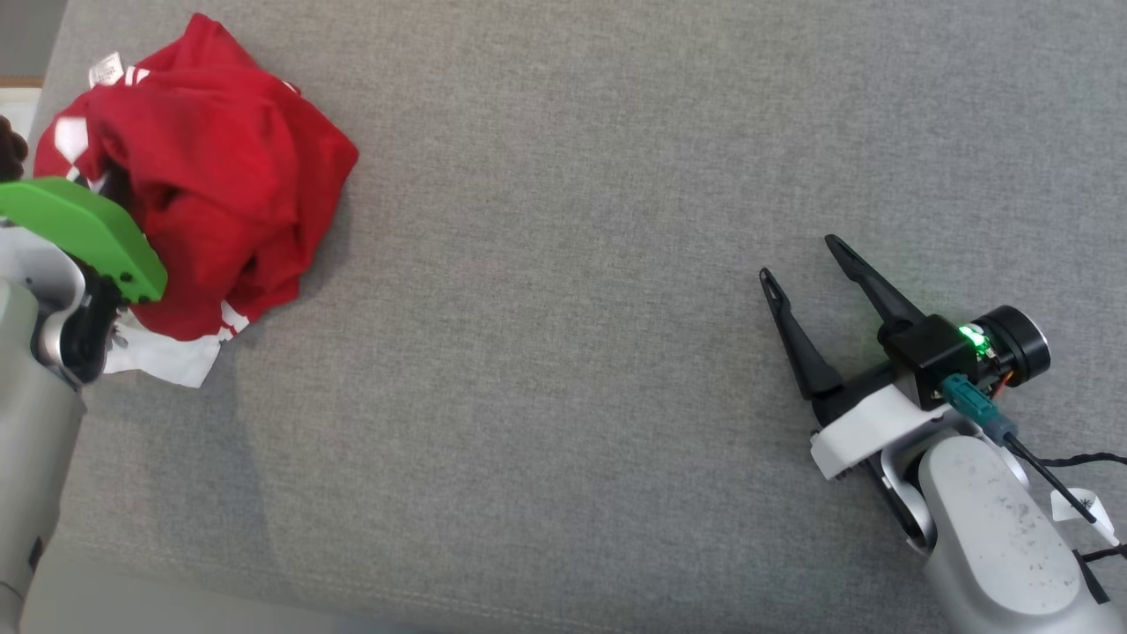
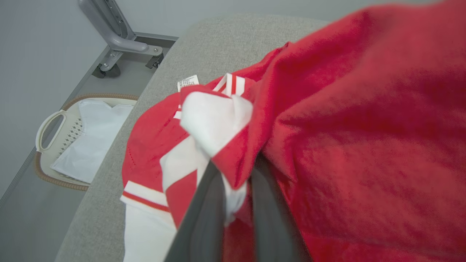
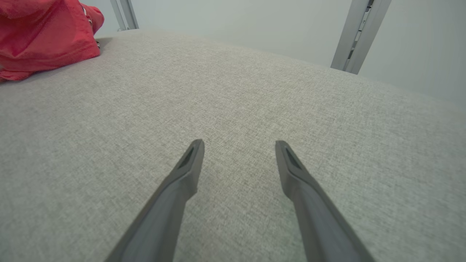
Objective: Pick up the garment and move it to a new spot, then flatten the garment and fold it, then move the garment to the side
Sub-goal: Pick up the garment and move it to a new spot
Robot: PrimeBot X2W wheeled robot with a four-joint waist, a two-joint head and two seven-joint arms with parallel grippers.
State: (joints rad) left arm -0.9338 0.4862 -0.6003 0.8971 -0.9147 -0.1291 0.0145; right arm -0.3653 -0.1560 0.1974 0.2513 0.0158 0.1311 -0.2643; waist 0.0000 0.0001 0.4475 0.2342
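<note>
Toward the near right corner of the grey fabric-covered worktop (image 1: 563, 264), the right gripper (image 1: 798, 257) hangs low over bare cloth with its two dark fingers spread wide apart and nothing between them, their tips pointing toward the far edge. A green light glows on the black camera block (image 1: 933, 352) mounted at its wrist. At the left edge, the left arm reaches in under a bright green cover (image 1: 84, 229), and the left gripper (image 2: 236, 174) is clamped on the garment (image 1: 220, 167): in the left wrist view its fingers (image 2: 204, 218) stand close together with a fold of red and white cloth pinched between them. The garment is a red piece with white panels and stripes, bunched in a crumpled heap at the far left corner of the worktop, a white hem (image 1: 167, 357) trailing on the near side and a small white label (image 1: 106, 66) showing at the far side. Beyond the left edge, down on the floor, a pale basket (image 2: 58, 180) with a woven brown rim holds a white cloth (image 2: 91, 138), and farther off stands a grey metal frame leg (image 2: 116, 32).
</note>
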